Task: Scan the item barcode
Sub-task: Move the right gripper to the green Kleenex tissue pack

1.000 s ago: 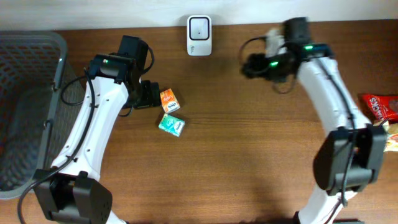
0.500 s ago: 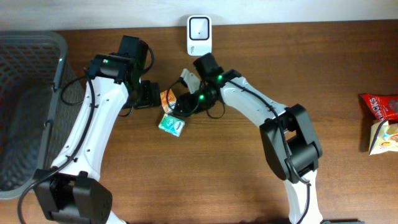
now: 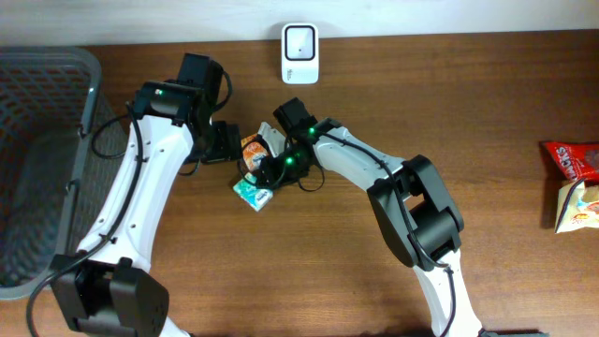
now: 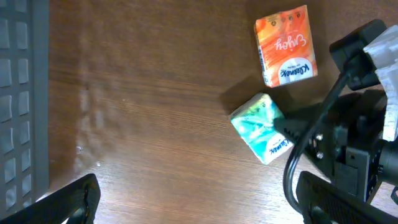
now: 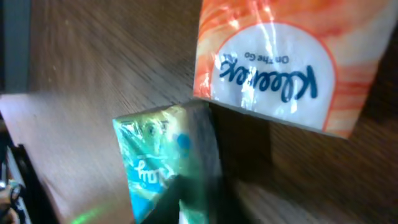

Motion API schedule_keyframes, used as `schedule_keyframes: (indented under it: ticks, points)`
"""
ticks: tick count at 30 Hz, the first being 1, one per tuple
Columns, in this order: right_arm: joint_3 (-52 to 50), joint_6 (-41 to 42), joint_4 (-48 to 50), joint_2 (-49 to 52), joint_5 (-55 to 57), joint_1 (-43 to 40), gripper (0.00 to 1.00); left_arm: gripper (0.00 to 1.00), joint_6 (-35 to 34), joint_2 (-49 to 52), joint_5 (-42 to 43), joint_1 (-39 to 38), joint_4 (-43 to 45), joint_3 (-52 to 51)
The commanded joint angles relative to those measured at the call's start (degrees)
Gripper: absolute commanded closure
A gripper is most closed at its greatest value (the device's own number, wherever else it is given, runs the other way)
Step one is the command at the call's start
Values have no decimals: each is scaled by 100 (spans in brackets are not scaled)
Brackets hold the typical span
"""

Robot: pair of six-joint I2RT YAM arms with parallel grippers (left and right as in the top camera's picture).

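I'm seeing the green tissue pack (image 4: 264, 127) lying on the table (image 4: 155, 124) just beside the orange tissue pack (image 4: 285, 45), tipping up on one edge in the right wrist view. The right gripper (image 3: 265, 178) is sitting right at it, one dark finger (image 4: 298, 123) pressing its side; I'm not managing to tell whether the jaws are clamping it. The left gripper (image 4: 198, 186) is hovering near the orange pack, spread wide, holding nothing. The white scanner (image 3: 299, 40) is standing well beyond the orange pack.

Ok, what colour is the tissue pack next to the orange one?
The tissue pack is teal-green with white markings, beside the orange pack. The left wrist view shows it best.
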Motion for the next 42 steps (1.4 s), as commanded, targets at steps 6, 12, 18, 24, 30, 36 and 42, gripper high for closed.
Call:
schedule_keyframes:
  ticks: [6,12,18,24,30,36,42]
  points:
    - [52,411,-761,-52,474,-658,96,1,-76,11,-57,20,9,26]
    - [52,367,-2015,-498,1593,-1370,96,1,-76,11,-57,20,7,26]
    - [52,22,-1969,-925,1340,-1130,86,1,-76,11,-57,20,9,26]
    - [50,634,-1266,-916,1668,-450,73,1,-76,11,-57,20,9,26]
    - [44,1202,-1086,-734,2295,-66,94,1,-76,11,-57,20,9,26]
    - [28,1207,-1108,-433,2765,-61,96,1,-76,11,-57,20,9,26]
    - [28,1207,-1360,-433,3558,-131,96,1,-76,11,-57,20,9,26]
